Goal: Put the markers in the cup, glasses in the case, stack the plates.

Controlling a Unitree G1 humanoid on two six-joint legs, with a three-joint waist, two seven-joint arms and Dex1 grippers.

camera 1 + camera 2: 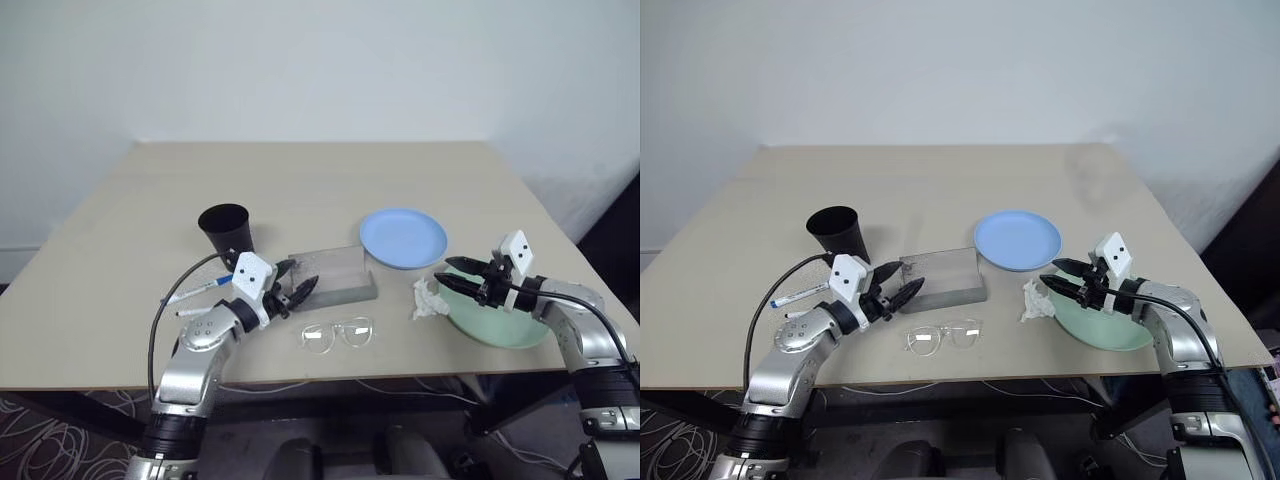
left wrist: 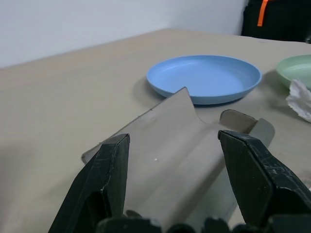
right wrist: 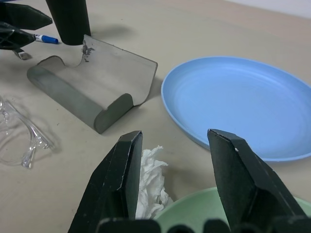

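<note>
The black cup (image 1: 225, 228) stands upright at the left. Two white markers (image 1: 195, 292) lie on the table in front of it, one with a blue cap. To the cup's right sits the grey case (image 1: 335, 275), open at the top. The clear glasses (image 1: 337, 334) lie in front of the case. Further back on the right is the light blue plate (image 1: 403, 238). The mint green plate (image 1: 495, 320) lies near the right front edge. My left gripper (image 1: 300, 277) is open and empty at the case's left end. My right gripper (image 1: 443, 270) hangs open and empty above the green plate's left rim.
A crumpled white tissue (image 1: 430, 298) lies between the case and the green plate, just under my right fingers (image 3: 121, 189). The beige table (image 1: 320, 180) has bare room at the back. Its front edge runs close in front of the glasses.
</note>
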